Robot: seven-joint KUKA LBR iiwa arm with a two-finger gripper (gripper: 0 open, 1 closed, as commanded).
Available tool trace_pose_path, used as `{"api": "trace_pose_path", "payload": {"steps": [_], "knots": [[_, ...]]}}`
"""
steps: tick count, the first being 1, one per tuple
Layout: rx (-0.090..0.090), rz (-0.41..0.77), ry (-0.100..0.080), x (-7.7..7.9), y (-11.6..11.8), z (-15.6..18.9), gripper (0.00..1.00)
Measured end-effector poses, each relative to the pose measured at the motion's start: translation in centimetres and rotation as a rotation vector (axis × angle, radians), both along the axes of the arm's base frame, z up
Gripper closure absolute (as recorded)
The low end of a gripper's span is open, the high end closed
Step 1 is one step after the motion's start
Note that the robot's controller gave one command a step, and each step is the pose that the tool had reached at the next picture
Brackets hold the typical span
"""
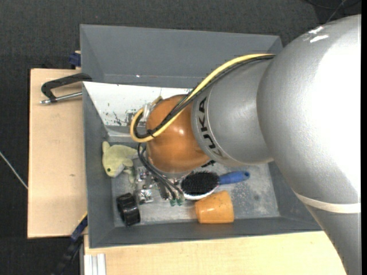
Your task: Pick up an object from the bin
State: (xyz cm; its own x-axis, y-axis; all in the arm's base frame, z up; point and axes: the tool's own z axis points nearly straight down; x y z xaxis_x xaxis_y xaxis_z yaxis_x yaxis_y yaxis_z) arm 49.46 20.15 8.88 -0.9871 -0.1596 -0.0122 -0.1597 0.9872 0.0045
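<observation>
Nearest, along the front wall of the grey bin (172, 50), a short black cylinder (128, 208) lies at the left and an orange cup-like piece (215, 208) on its side toward the right. Just behind the orange piece rests a hairbrush (200, 184) with black bristles and a blue handle. The gripper (146, 189) sits low over the bin floor between the brush and the black cylinder; how far it is parted, and whether it grips anything, cannot be told. Just behind and to its left lies a pale yellow plush toy (117, 158). Above them the wrist's orange cover (172, 136) and a yellow cable (172, 105) hide the middle of the bin.
</observation>
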Motion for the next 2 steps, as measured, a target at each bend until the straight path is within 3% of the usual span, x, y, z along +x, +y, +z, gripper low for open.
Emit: {"api": "trace_pose_path", "payload": {"steps": [1, 2], "knots": [[-0.003, 0.0, 0.008, -0.25, -0.08, -0.25, 0.0], [-0.003, 0.0, 0.007, -0.21, -0.08, -0.21, 1.0]]}}
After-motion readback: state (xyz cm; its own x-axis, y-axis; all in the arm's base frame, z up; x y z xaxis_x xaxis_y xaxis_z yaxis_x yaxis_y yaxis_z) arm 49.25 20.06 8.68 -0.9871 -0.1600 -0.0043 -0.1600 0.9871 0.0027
